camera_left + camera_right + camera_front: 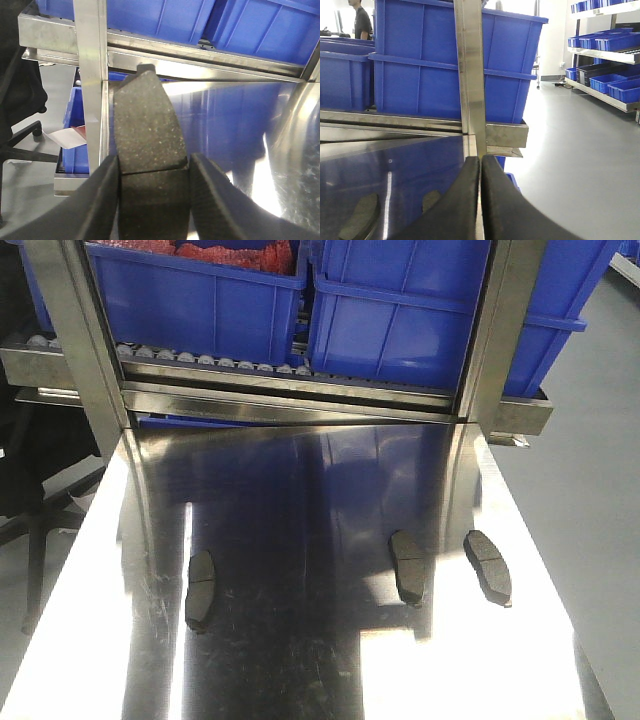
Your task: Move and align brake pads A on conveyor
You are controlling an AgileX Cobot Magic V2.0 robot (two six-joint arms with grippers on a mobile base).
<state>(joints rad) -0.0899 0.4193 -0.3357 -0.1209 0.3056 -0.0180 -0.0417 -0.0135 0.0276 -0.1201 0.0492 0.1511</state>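
Between the left gripper's (154, 162) jaws sits one brake pad (147, 115), clamped at its groove with its long end toward 12 o'clock. The right gripper (480, 165) has its jaws pressed together, empty. On the steel tabletop (300, 670) lie three more: a left pad (200, 590) at 8 o'clock, and a middle pad (408, 567) and a right pad (487, 566) near 4 o'clock.

1. Left gripper (155, 167): two matte black fingers (102, 200), seen below the steel frame (92, 75). They are broad and rounded, with finely ribbed inner faces.
2. Right gripper (480, 161): two black fingers under that same frame, smooth-skinned and curved, tapering to narrow tips.
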